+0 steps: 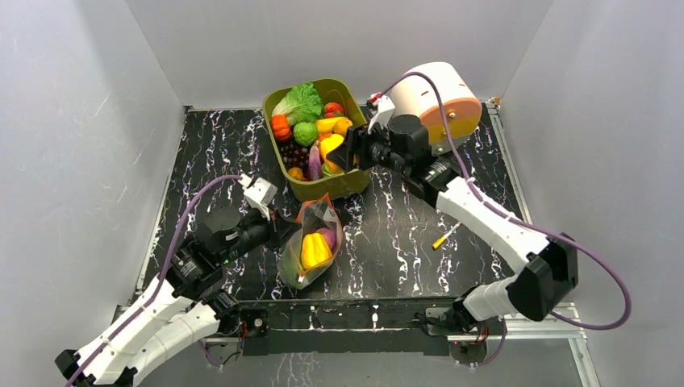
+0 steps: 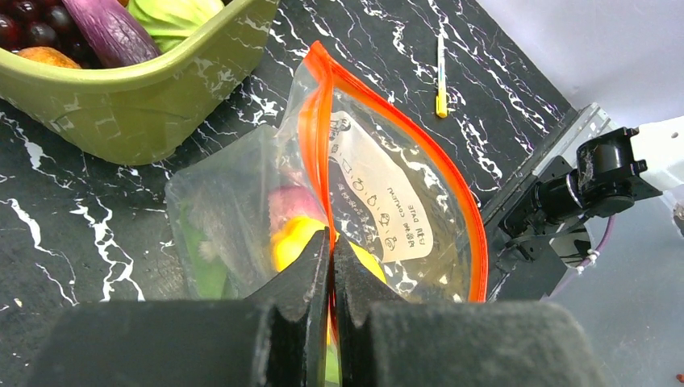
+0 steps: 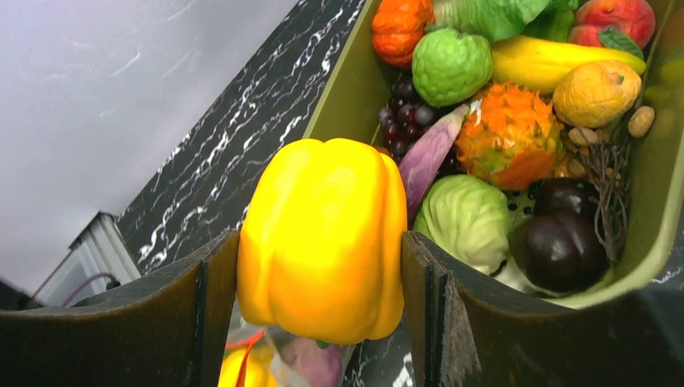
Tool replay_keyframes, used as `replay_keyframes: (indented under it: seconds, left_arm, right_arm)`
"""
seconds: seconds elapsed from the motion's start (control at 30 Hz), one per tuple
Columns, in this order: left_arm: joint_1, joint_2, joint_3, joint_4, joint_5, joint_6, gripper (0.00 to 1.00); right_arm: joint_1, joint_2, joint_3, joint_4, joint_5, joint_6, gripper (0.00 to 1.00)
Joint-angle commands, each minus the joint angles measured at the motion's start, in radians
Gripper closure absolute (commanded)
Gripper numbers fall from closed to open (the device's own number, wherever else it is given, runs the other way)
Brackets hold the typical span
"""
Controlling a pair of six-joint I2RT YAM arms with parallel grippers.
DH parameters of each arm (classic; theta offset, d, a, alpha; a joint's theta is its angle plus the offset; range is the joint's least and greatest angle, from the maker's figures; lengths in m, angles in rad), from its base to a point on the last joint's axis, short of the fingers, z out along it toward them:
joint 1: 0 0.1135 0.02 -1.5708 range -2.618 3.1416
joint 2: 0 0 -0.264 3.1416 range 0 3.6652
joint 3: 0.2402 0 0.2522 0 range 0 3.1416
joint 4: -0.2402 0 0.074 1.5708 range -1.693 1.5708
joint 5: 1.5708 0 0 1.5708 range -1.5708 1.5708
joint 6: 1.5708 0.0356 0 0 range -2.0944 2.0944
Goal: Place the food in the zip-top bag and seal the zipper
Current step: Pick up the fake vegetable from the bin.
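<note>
Top external: R arm point(image 1: 484, 214) over tub point(image 1: 343, 184), R fingers point(image 3: 161, 322) clamp yellow pepper point(image 3: 323, 238) (L fingers point(image 2: 298, 278) pinch zipper point(image 2: 316, 129)).

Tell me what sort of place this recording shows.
Probably a robot test cell, not a kitchen: plain white walls enclose a black marbled table, and the green tub holds glossy toy produce.

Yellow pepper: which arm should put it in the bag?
Right. Its jaws grip the yellow pepper by the tub; the left jaws are shut on the bag, holding its mouth.
</note>
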Motion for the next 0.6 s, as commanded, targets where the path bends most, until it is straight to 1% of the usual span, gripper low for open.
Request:
replay_keyframes:
  seconds: [0.0,0.17,0.33,0.43,0.57]
  left_arm:
    - [-0.003,0.029,0.051,0.014,0.024,-0.028,1.00]
    - [-0.003,0.044,0.051,0.036,0.034,-0.050,1.00]
    - [-0.003,0.056,0.061,0.047,0.018,-0.069,1.00]
    - [-0.002,0.066,0.064,0.055,0.013,-0.085,1.00]
    - [-0.003,0.079,0.065,0.076,0.013,-0.105,1.00]
  right_arm:
    - [-0.001,-0.114,-0.047,-0.035,-0.066,-0.063,0.68]
    - [0.000,-0.214,-0.103,-0.076,-0.141,-0.072,0.68]
    - [0.005,-0.263,-0.119,-0.130,-0.215,-0.040,0.68]
    - [0.015,-0.296,-0.149,-0.117,-0.239,0.009,0.68]
    - [0.027,-0.313,-0.166,-0.124,-0.234,0.034,0.68]
